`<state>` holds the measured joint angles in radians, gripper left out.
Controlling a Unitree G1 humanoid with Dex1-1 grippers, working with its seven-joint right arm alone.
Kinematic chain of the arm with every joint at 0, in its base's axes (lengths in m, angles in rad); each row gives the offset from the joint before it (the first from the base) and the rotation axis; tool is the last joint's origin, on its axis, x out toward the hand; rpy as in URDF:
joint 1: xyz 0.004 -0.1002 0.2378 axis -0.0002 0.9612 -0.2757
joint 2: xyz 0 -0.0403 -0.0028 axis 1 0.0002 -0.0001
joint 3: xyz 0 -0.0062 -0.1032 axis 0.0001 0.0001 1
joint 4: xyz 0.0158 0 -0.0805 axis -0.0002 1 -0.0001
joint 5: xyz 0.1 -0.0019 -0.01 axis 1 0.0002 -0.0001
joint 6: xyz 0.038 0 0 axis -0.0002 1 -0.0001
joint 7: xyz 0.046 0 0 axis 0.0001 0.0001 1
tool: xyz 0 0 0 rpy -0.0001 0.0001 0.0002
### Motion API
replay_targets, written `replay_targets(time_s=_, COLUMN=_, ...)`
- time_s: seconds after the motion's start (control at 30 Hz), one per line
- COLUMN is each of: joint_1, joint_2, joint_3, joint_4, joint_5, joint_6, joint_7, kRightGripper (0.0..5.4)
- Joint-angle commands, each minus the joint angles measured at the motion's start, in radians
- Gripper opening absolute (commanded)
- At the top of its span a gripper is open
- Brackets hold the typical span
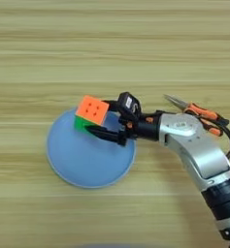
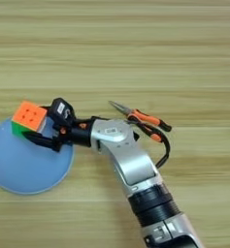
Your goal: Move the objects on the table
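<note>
While the black gripper (image 1: 106, 125) has its two fingers closed on the colour-puzzle cube (image 1: 91, 112), the cube sits left of centre over the round blue plate (image 1: 77, 167). Orange-handled pliers (image 1: 201, 115) lie on the table (image 1: 111, 43) at right.

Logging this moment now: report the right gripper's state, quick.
Right gripper: shut on the colour-puzzle cube, holding it over the round blue plate.
</note>
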<state>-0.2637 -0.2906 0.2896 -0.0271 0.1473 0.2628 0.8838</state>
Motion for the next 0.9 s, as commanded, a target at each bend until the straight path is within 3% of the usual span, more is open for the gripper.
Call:
replay_targets(time_s=0.03, joint_1=-0.056, joint_2=0.013, joint_3=0.007, joint_4=0.005, joint_5=-0.015, joint_6=-0.050, joint_7=-0.019, kRightGripper=3.33)
replay_targets(time_s=0.33, joint_1=-0.058, joint_2=0.048, joint_3=0.051, joint_4=0.114, joint_5=-0.055, joint_6=-0.104, joint_7=-0.019, kRightGripper=3.33)
replay_targets(time_s=0.67, joint_1=-0.070, joint_2=0.078, joint_3=0.049, joint_4=0.198, joint_5=-0.077, joint_6=-0.161, joint_7=-0.025, kRightGripper=3.33)
replay_targets(time_s=0.9, joint_1=-0.072, joint_2=0.085, joint_3=0.043, joint_4=0.208, joint_5=-0.084, joint_6=-0.169, joint_7=-0.027, kRightGripper=4.51)
